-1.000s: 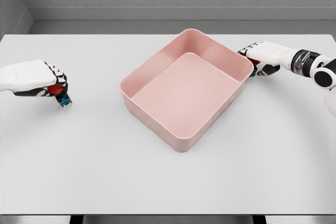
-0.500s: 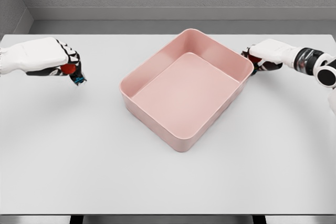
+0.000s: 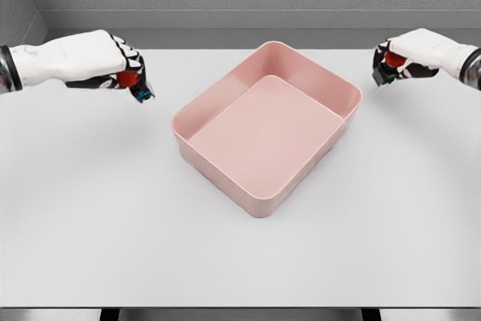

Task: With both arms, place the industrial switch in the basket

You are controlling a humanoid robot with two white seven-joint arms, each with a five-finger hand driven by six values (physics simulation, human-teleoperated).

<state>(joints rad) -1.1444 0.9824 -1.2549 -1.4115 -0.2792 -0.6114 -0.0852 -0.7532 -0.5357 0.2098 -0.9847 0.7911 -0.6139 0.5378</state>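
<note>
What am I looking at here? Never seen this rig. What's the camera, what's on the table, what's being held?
It is a simulator render from a camera on a humanoid robot's head, looking down at a white table. An empty pink basket sits in the middle. The left hand comes in from the picture's left, the right hand from the right. Each is curled around a small industrial switch with a red button: left switch, right switch. Both are held above the table, outside the basket.
</note>
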